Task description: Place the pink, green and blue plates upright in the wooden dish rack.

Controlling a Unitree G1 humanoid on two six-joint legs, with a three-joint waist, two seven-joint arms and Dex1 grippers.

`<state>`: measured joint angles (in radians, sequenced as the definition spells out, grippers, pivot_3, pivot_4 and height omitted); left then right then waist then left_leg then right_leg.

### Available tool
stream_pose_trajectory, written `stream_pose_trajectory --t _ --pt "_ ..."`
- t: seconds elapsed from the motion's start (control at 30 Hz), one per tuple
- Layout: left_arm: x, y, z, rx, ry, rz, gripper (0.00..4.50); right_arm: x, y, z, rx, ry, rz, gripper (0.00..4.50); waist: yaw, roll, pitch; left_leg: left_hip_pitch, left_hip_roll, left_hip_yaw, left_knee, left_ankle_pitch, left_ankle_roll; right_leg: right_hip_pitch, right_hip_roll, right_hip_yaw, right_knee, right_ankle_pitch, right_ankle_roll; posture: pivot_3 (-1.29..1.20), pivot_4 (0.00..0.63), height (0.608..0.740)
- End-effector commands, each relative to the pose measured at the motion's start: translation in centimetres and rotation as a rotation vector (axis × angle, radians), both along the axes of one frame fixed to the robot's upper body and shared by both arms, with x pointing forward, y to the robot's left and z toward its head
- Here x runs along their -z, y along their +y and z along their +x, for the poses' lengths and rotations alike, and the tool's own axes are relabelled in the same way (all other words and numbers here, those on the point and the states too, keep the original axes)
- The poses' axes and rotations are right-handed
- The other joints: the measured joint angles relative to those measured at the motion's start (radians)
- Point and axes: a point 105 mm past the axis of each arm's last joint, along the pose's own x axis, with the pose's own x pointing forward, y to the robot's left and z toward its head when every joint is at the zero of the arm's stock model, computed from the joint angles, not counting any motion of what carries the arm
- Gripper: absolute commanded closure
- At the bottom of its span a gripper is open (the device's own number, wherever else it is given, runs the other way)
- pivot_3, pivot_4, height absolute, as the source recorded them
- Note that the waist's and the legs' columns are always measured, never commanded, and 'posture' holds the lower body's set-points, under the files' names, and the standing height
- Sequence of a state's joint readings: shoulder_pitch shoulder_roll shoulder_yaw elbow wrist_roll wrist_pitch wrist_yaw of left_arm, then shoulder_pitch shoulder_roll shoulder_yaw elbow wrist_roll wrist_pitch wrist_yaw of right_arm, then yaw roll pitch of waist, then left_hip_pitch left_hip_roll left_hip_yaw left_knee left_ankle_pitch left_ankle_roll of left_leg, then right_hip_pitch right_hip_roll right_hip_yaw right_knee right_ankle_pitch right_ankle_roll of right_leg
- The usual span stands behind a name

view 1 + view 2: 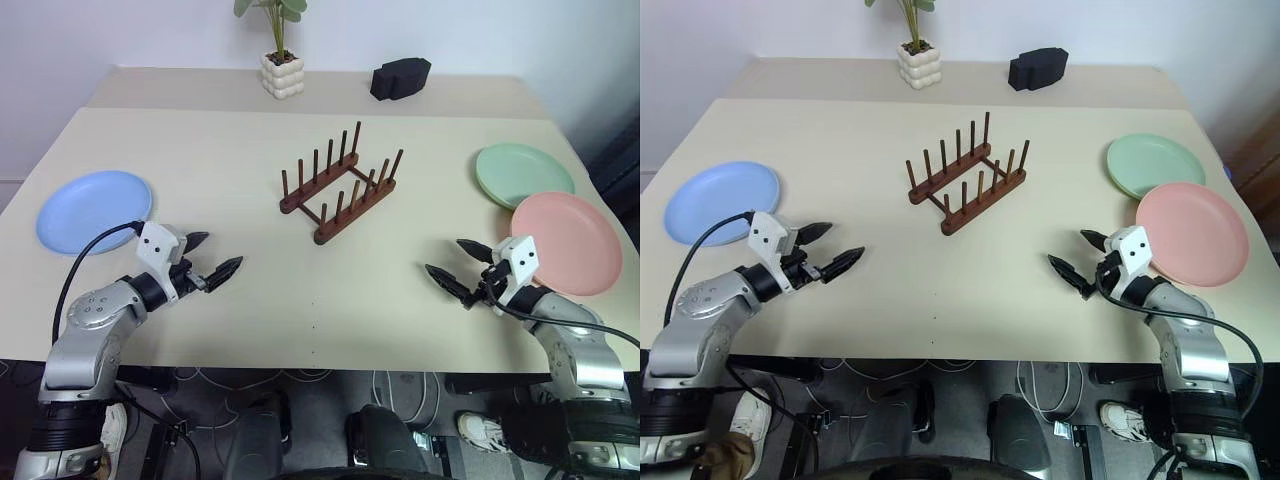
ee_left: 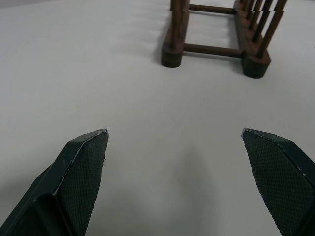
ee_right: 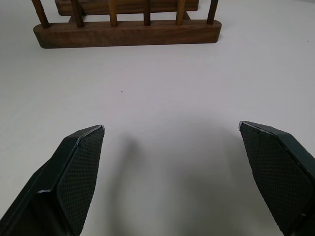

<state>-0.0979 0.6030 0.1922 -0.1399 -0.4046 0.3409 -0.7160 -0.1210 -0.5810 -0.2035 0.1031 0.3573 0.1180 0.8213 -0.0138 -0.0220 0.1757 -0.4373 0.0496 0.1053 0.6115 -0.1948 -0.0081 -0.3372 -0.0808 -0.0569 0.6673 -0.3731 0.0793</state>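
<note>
The dark wooden dish rack [image 1: 339, 185] stands empty in the middle of the table, its pegs upright. A light blue plate [image 1: 93, 209] lies flat at the left edge. At the right, the mint green plate [image 1: 522, 174] lies flat with the salmon pink plate [image 1: 568, 241] overlapping its near rim. My left gripper [image 1: 211, 253] hovers open over bare table, right of the blue plate, pointing toward the rack [image 2: 216, 46]. My right gripper [image 1: 456, 262] is open too, just left of the pink plate, facing the rack [image 3: 128, 29]. Nothing sits between either pair of fingers.
A white bumpy pot [image 1: 283, 74] with a green plant and a black block [image 1: 400, 78] stand at the far edge of the beige table [image 1: 300, 300]. Bare tabletop lies between both grippers and the rack.
</note>
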Motion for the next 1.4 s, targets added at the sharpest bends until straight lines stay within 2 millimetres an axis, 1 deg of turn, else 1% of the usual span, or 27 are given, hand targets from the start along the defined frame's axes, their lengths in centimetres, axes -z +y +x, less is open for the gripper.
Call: stream_pose_trajectory --t 0.03,0.13,0.3,0.4,0.5,0.6,0.7,0.73,0.87,0.97,1.07,1.23,1.33,1.4 --pt "-1.7 -0.2 0.1 0.006 -0.072 -0.004 0.03 -1.2 0.2 0.6 -0.012 -0.054 -0.003 0.02 0.0 0.0 0.0 0.0 0.0 0.0 0.0 0.0 0.0 0.0 0.0 0.0 0.0 0.0 0.0 0.0 0.15 0.732" --pt "-1.7 -0.1 0.3 -0.001 -0.077 -0.002 0.03 -1.0 0.3 1.0 -0.012 -0.055 -0.001 0.02 0.0 0.0 0.0 0.0 0.0 0.0 0.001 0.0 0.0 0.0 0.0 0.0 0.001 0.0 0.0 0.0 0.15 0.732" --pt "-1.9 -0.9 0.3 0.027 -0.084 -0.003 0.03 -1.0 0.6 1.0 -0.016 -0.061 0.004 0.02 0.0 0.0 0.0 0.0 0.0 0.0 0.001 0.0 0.0 0.0 0.0 0.0 0.001 0.0 0.0 0.0 0.15 0.732" --pt "-1.6 -1.9 0.1 0.071 -0.075 -0.011 0.03 -1.2 1.1 0.5 -0.024 -0.064 0.0 0.02 0.001 0.0 0.0 0.0 0.0 0.0 0.001 0.0 0.0 0.0 0.0 0.0 0.001 0.0 0.0 0.0 0.15 0.732" --pt "-0.7 -3.7 -0.4 0.15 -0.029 -0.029 0.03 -2.2 1.5 -0.1 -0.02 -0.078 -0.003 0.02 0.001 0.0 0.0 0.0 0.0 0.0 0.001 0.0 0.0 0.0 0.0 0.0 0.001 0.0 0.0 0.0 0.15 0.732" --pt "0.1 -5.3 -0.5 0.215 -0.002 -0.014 0.03 -2.7 2.0 -0.8 -0.016 -0.076 -0.006 0.02 0.001 0.001 0.0 0.0 0.0 0.0 0.002 0.0 0.0 0.001 0.0 0.0 0.001 0.0 0.0 0.0 0.15 0.732" --pt "1.3 -7.1 0.3 0.244 0.008 0.024 0.03 -3.1 3.6 -1.6 -0.03 -0.07 0.004 0.02 0.002 0.001 -0.001 0.0 0.0 0.0 0.002 0.0 0.0 0.001 0.0 0.0 0.001 0.0 0.0 0.0 0.15 0.732" --pt "1.5 -7.5 0.6 0.245 0.011 0.028 0.03 -3.2 4.0 -1.8 -0.035 -0.068 0.008 0.02 0.003 0.001 -0.001 0.0 0.0 0.0 0.002 0.0 0.0 0.001 0.0 0.0 0.001 0.0 0.0 0.0 0.15 0.732" --pt "2.8 -9.6 2.7 0.231 0.007 0.052 0.03 -3.1 5.8 -2.4 -0.051 -0.049 0.028 0.02 0.004 0.001 -0.001 0.0 0.0 0.0 0.003 0.0 0.0 0.001 0.001 0.0 0.002 0.0 0.0 0.0 0.15 0.732" --pt "4.4 -10.5 4.1 0.225 0.043 0.105 0.03 -3.1 6.9 -2.5 -0.061 -0.047 0.046 0.02 0.003 0.001 -0.001 0.0 0.0 0.0 0.003 0.0 0.0 0.001 0.001 0.0 0.003 0.0 0.0 0.0 0.15 0.732" --pt "5.2 -11.9 4.4 0.273 0.05 0.117 0.03 -3.3 7.6 -2.3 -0.071 -0.05 0.059 0.02 0.004 0.003 -0.003 0.0 0.0 0.0 0.004 0.0 0.0 0.001 0.001 0.0 0.004 0.0 0.0 0.0 0.15 0.732" --pt "6.1 -13.5 4.4 0.322 0.066 0.104 0.03 -3.0 8.9 -2.3 -0.088 -0.046 0.078 0.02 0.01 0.007 -0.006 0.001 -0.001 0.0 0.005 0.0 0.001 0.002 0.001 0.0 0.004 0.0 0.001 0.0 0.15 0.732" --pt "6.2 -14.6 4.3 0.353 0.066 0.099 0.03 -3.3 9.9 -2.7 -0.105 -0.055 0.099 0.02 0.022 0.007 -0.006 0.002 -0.001 -0.001 0.005 0.0 0.001 0.004 0.001 0.0 0.004 0.001 0.001 0.0 0.15 0.732" --pt "6.2 -15.2 4.7 0.351 0.069 0.097 0.03 -3.3 10.0 -2.9 -0.102 -0.054 0.106 0.02 0.03 0.007 -0.006 0.002 -0.001 0.0 0.006 0.0 0.001 0.004 0.001 0.0 0.004 0.001 0.001 0.0 0.15 0.732"
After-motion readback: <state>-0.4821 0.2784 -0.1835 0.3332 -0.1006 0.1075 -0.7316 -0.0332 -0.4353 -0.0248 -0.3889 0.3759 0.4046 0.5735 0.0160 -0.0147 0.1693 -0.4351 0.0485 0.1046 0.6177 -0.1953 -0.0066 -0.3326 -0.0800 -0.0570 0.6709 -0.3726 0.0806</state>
